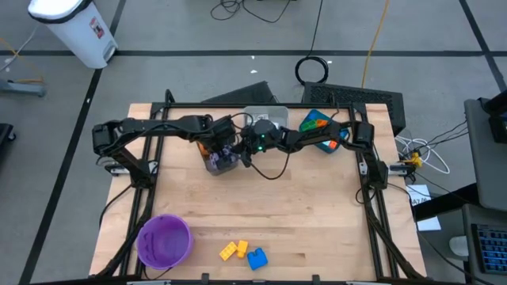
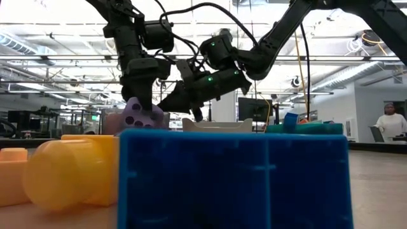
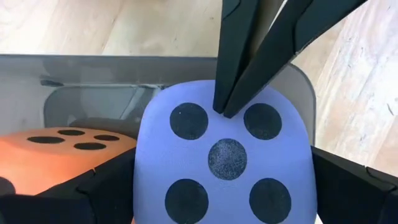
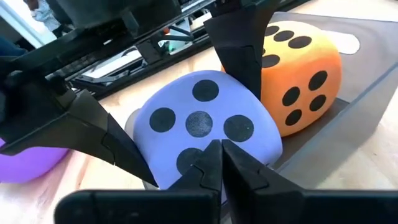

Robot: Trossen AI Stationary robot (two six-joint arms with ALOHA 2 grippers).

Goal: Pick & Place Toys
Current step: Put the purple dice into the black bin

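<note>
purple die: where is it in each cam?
High: purple die at table's far middle, in the grey bin, under both grippers.
Low: left of centre, above the blue brick.
Left wrist: fills centre.
Right wrist: centre.
Shared landmark: orange die beside it.

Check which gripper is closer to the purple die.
Left. The left gripper straddles the purple die, one finger on either side. The right gripper, shut, pokes its tips at the top face.

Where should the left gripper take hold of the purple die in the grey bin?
Across its two opposite side faces, coming down from above: the purple die sits five-dot face up, left gripper fingers already straddling it. The shut right gripper touches the top face.
</note>
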